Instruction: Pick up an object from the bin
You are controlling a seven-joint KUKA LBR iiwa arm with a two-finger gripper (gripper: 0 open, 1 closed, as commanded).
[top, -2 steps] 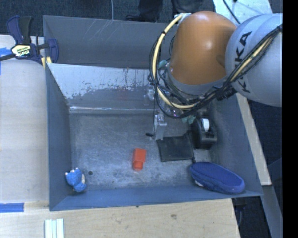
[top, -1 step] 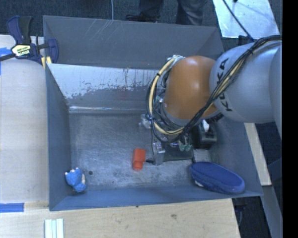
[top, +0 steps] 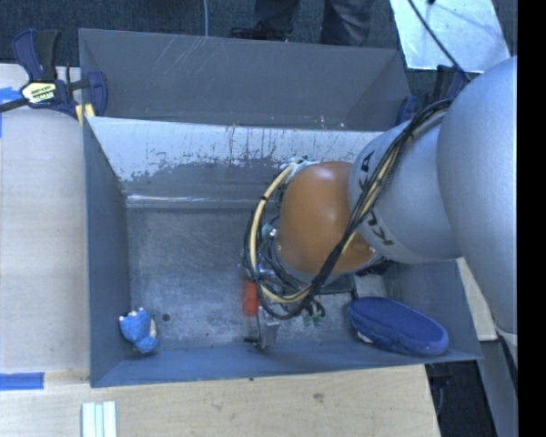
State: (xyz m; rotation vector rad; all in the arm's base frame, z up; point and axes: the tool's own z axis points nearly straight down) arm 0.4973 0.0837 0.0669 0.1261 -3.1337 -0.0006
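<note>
In the grey metal bin [top: 177, 262], the claw [top: 259, 333] sits low by the front wall, beside a small red thing [top: 250, 299]. Its opening cannot be told. A grasp is judged in hand; closing and lifting are called for.

even light, pale glare on the bin [top: 191, 144] wall.

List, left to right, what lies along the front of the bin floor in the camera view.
small blue-and-white crumpled lump → gripper → dark blue oval pad
</note>
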